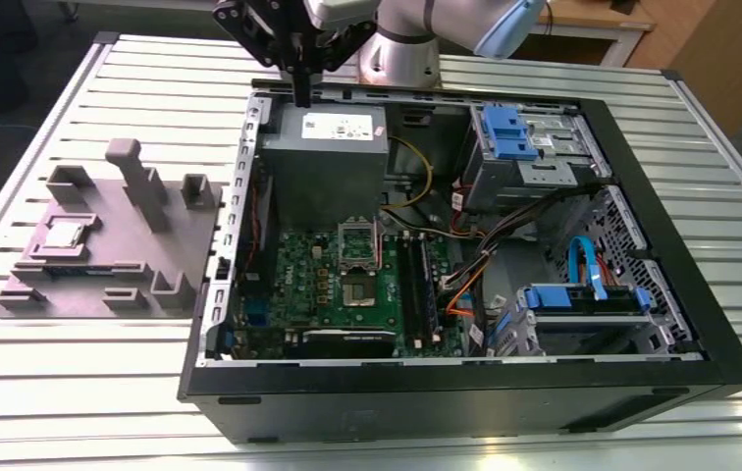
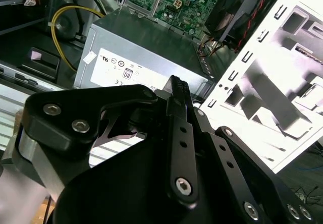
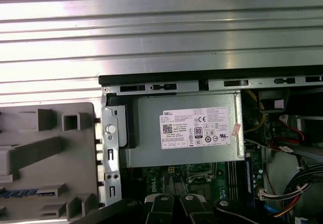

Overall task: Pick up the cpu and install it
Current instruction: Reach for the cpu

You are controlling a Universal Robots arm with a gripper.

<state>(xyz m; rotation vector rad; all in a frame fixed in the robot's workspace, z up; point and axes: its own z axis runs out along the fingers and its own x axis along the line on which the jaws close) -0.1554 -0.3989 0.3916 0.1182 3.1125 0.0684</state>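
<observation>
Cpu point(image 1: 64, 234), a small flat square with a shiny silver-grey top, is lying in a shallow recess of the matte grey moulded fixture point(image 1: 135, 265) at the exterior view's left, about mid-height. The fixture, with its blocky posts and slots, is resting on the ribbed, brushed-metal table point(image 1: 83, 373), just beside the open black computer case point(image 1: 476, 402).

Near the exterior view's upper middle, the black gripper point(image 1: 301, 96) is hanging over the case's far rim, well apart from the cpu. Its two slim fingers are pressing together into one narrow bar and are gripping nothing. Just beside its tips is sitting the smooth grey metal power supply box point(image 1: 325, 162) with its white label, and nearer the camera the green motherboard point(image 1: 344, 275) is lying flat in the case.
</observation>
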